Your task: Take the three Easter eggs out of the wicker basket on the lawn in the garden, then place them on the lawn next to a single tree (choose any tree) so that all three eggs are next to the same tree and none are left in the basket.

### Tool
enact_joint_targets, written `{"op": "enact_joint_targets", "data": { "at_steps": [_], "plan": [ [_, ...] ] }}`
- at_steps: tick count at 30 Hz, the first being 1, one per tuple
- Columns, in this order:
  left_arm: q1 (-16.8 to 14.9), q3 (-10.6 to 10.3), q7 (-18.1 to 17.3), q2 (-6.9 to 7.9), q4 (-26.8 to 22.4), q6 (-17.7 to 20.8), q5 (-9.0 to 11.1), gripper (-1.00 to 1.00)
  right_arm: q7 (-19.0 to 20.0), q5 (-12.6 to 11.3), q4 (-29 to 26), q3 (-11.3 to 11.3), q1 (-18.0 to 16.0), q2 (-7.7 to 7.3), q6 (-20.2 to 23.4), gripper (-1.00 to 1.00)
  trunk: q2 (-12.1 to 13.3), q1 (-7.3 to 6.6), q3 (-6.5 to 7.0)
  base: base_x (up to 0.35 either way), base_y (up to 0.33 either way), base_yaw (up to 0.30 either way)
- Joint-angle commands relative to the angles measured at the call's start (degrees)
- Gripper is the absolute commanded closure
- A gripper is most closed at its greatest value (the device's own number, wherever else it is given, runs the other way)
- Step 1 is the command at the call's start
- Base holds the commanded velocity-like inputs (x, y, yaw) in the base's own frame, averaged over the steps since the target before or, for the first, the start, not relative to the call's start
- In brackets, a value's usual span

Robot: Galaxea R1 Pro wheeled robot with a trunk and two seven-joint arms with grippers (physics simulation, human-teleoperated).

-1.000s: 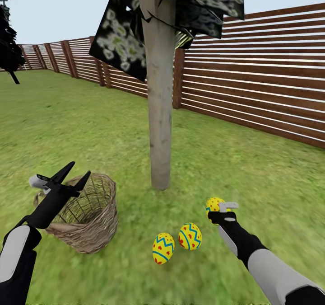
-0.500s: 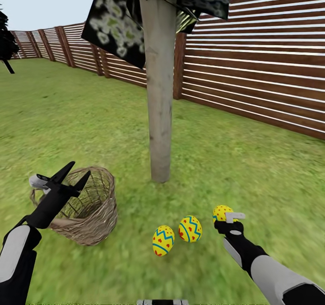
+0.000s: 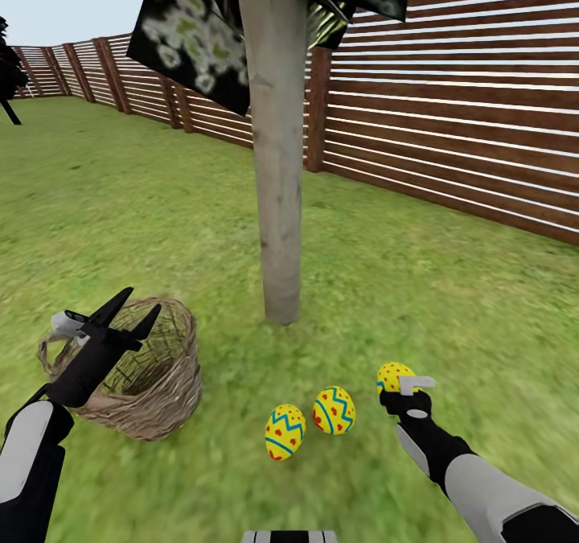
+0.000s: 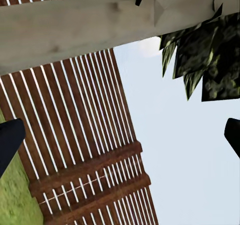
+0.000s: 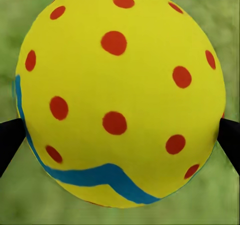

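**Holding the third egg beside the tree**

Gripping a yellow egg [image 3: 393,376] between its two fingers, the right tool [image 3: 400,385] sits low over the lawn [image 3: 450,302], to the right of the other two eggs. In the right wrist view that egg [image 5: 117,97] sits squarely between the dark fingertips [image 5: 10,141], which press on both of its sides, with blurred grass behind it. Whether it touches the ground I cannot tell.

The two free eggs lie on the grass side by side, nearly touching: one [image 3: 285,431] nearer the robot, the other [image 3: 334,409] just beside it toward the held egg. All three are near the foot of the tree [image 3: 279,173], on the robot's side of the trunk.

The right arm reaches forward and down from the lower right corner. The left arm angles up from the lower left, its tool [image 3: 129,310] spread wide with nothing in it, fingers pointing upward over the rim of the basket [image 3: 165,382]. The basket stands on the grass left of the tree, well apart from the eggs. A slatted wooden fence [image 3: 450,117] runs behind.
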Motion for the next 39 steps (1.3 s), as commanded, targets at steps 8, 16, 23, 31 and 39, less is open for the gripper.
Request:
{"op": "enact_joint_targets", "data": {
  "at_steps": [8,16,23,31,39],
  "plan": [
    [-0.03,0.12,-0.02,0.0,-0.01,0.32,0.12,-1.0,-0.41,2.35,0.13,0.48,-0.01,2.09,-2.05,1.0,-0.02,0.01,-0.05,0.299,-0.14,0.0],
    [-0.03,0.14,-0.05,-0.03,-0.02,0.32,0.12,-1.0,-0.27,2.16,0.21,6.67,0.23,2.99,-3.79,1.0,-0.02,0.01,-0.05,0.094,-0.008,0.0],
    [-0.03,0.14,-1.57,0.0,-0.02,0.32,0.12,-1.0,-0.27,1.91,0.22,6.72,0.32,2.93,-3.79,1.0,-0.07,0.12,-0.93,0.0,0.0,0.0],
    [-0.03,0.14,-1.61,0.0,-0.02,0.32,0.12,-1.0,-0.21,1.9,0.22,6.78,0.32,2.93,-3.79,1.0,-0.18,0.32,-2.71,0.0,0.0,0.0],
    [-0.03,0.14,-1.61,0.0,-0.02,0.32,0.12,-1.0,-0.18,2.15,0.22,6.8,0.34,3.01,-3.81,1.0,-0.28,0.53,-4.48,0.0,0.0,0.0]
  ]
}}
